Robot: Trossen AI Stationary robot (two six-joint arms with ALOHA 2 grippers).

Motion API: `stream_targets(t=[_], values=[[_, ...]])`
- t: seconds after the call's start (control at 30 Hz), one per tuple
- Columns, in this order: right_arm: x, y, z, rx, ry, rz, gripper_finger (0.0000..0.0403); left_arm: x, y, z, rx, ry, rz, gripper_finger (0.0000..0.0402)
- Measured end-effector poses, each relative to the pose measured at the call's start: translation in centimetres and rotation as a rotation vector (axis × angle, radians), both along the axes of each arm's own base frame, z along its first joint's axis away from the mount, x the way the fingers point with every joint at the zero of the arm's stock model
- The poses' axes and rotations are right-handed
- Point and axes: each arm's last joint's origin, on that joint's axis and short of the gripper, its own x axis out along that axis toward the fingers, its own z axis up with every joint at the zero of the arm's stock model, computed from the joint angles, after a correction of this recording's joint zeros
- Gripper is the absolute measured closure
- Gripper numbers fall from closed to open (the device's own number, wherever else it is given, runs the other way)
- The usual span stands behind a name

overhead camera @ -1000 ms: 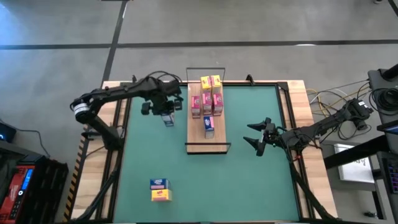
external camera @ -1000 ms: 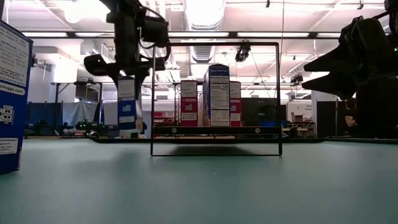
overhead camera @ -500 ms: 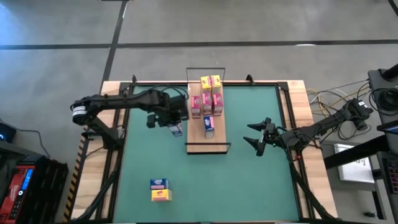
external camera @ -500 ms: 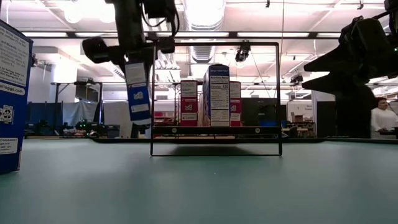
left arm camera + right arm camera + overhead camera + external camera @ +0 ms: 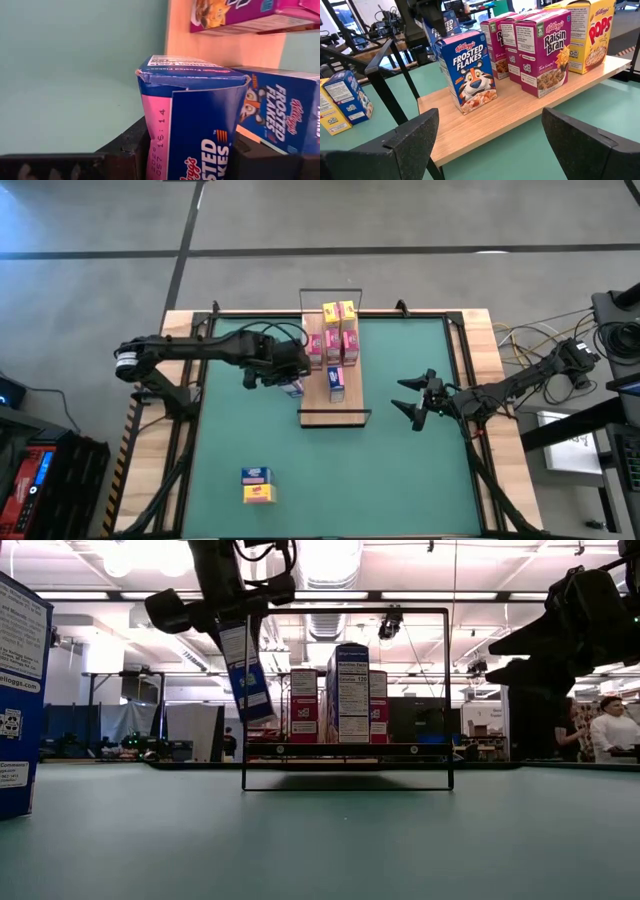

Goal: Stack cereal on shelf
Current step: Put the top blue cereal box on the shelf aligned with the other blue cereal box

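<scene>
My left gripper (image 5: 278, 372) is shut on a blue Frosted Flakes box (image 5: 292, 388), held in the air just left of the shelf (image 5: 318, 408), a light wooden plank with black wire frames at its ends. In the low view the box (image 5: 245, 670) hangs tilted under the gripper (image 5: 232, 615). Yellow boxes (image 5: 338, 312), pink boxes (image 5: 333, 342) and one blue box (image 5: 336, 381) stand upright on the plank. My right gripper (image 5: 415, 395) waits open to the right of the shelf, its fingers (image 5: 415, 137) facing the boxes. My left gripper pinches the blue box between its two fingers (image 5: 125, 150), one on each side of its upper part (image 5: 190, 155). It comes from above, pointing down. The box is lifted clear of the table and hangs tilted, its lower end (image 5: 255, 710) swung toward the shelf.
A blue box (image 5: 256, 476) and a yellow box (image 5: 260, 494) stand on the green table near its near-left corner; the blue one (image 5: 20, 700) fills the low view's left edge. The shelf's black wire end frame (image 5: 345, 695) stands toward the near side. A person (image 5: 610, 730) is beyond the table.
My left gripper has moved right toward the shelf and upward, carrying the blue box. The box has risen higher above the table and tipped from nearly upright to a clear slant, and now sits beside the plank's left edge.
</scene>
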Motion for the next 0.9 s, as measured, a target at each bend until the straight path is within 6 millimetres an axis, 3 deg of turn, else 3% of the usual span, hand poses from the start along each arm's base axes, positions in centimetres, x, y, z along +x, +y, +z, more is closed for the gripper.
stream_targets(t=[0.23, 0.53, 0.9], values=[[0.0, 0.0, 0.0, 0.0, 0.0, 0.0, 0.0062, 0.4, -0.3, 0.1, 0.005, -0.044, -0.012, 0.0271], [0.0, 0.0, 0.0, -0.001, 0.002, 0.0, 0.0062, 2.1, -0.3, -1.4, 0.004, -0.049, -0.016, 0.0271], [0.0, 0.0, 0.0, -0.001, 0.003, 0.0, 0.0062, 2.4, -0.3, -1.4, 0.001, -0.072, -0.011, 0.0271]])
